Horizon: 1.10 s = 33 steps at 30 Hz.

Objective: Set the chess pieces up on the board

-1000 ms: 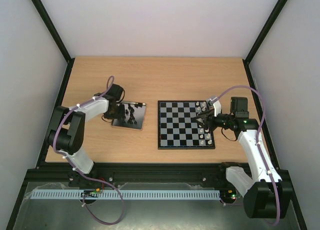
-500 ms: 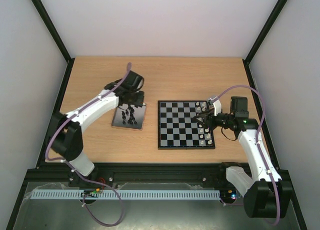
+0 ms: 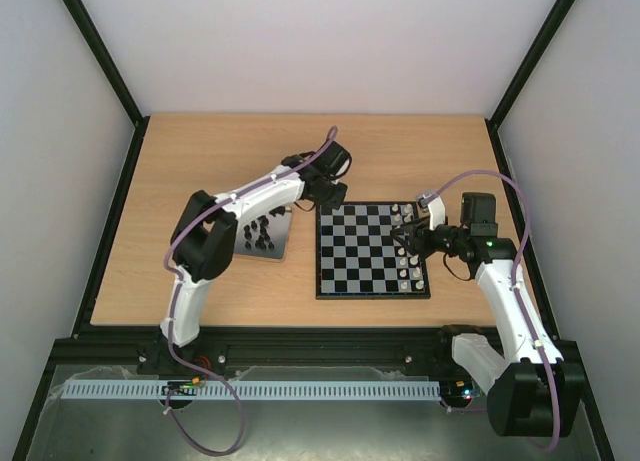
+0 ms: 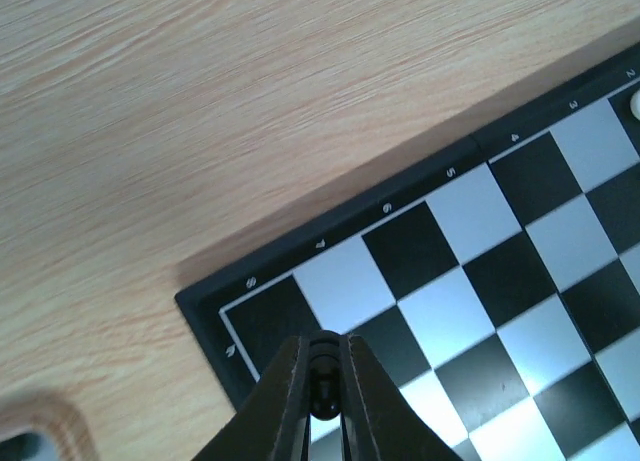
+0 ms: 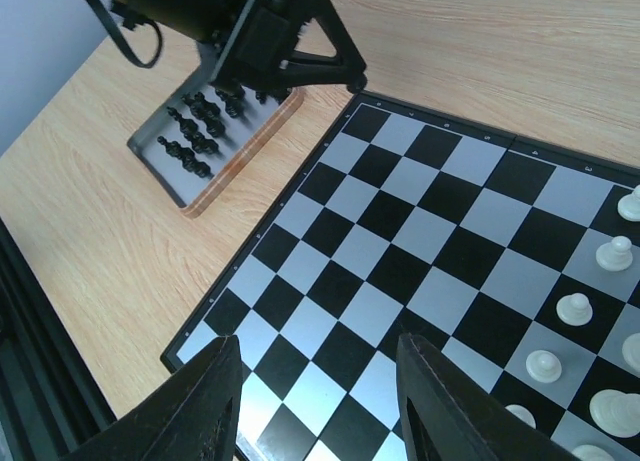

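Nearby, the flat black-and-grey chequered chessboard (image 3: 360,261) lies with its front border close to the near edge of the pale wooden bench (image 3: 200,291). The right hand (image 5: 318,346) hangs over the board's right side by the small cream figures (image 5: 575,309), fingers apart. To the left, just beside the board, a shiny grey metal tray (image 5: 240,171) carries tiny black chess figures (image 5: 195,131). Over the board's far-left corner the left hand (image 4: 322,346) is clamped on one black figure (image 4: 322,396). A broad strip of bench runs beyond to the far edge.
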Motion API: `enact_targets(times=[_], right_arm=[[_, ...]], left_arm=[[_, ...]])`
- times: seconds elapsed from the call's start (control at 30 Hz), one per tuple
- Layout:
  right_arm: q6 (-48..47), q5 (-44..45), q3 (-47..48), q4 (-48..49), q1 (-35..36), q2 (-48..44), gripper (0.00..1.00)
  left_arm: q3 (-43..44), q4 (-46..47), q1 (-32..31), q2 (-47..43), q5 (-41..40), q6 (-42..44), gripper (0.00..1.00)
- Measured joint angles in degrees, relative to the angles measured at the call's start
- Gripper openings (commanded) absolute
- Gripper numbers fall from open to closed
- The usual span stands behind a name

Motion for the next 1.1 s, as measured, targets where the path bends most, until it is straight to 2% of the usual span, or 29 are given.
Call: enact_targets(times=[0.23, 0.87, 0.97, 1.1], right_arm=[[0.1, 0.6, -0.1, 0.3, 0.0, 0.0, 0.43], [0.2, 1.3, -0.4, 0.5, 0.0, 0.0, 0.44], [0.2, 1.3, -0.6, 0.5, 0.0, 0.0, 0.44], [0.2, 1.4, -0.6, 0.5, 0.0, 0.0, 0.44]], left_arm=[[5.5, -0.9, -0.4, 6.3, 1.2, 0.2, 0.09], [5.9, -0.7, -0.9, 10.4, 2.9, 0.1, 0.11], [6.1, -0.7, -0.9, 10.6, 2.8, -0.1, 0.12], [6.3, -0.5, -0.9, 10.8, 2.6, -0.3, 0.2]])
